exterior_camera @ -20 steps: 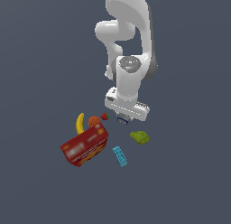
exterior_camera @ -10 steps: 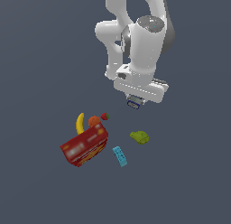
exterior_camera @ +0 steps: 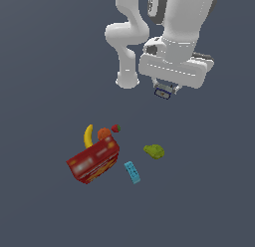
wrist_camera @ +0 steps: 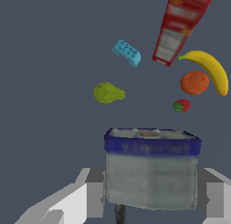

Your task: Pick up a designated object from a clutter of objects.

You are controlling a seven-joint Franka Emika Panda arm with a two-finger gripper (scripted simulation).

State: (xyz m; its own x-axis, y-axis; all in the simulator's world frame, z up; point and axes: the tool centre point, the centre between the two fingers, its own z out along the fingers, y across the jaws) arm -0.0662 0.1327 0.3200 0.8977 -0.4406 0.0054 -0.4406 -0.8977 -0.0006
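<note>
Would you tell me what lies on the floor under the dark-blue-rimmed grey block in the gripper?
The dark-blue-rimmed grey block is lifted in the gripper. The exterior view shows only bare floor beneath it. In the wrist view, the block's own body hides whatever lies directly behind it.

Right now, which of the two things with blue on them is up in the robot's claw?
The grey block with the dark-blue rim, clamped in the gripper well above the floor. The light-blue brick is longer, paler, and lies down beside the red box.

Panda arm point(exterior_camera: 164, 22): raised high, wrist pointing down. Gripper point(exterior_camera: 163, 90): fingers point(wrist_camera: 74, 200) closed on dark-blue-rimmed grey block point(wrist_camera: 151, 166).
</note>
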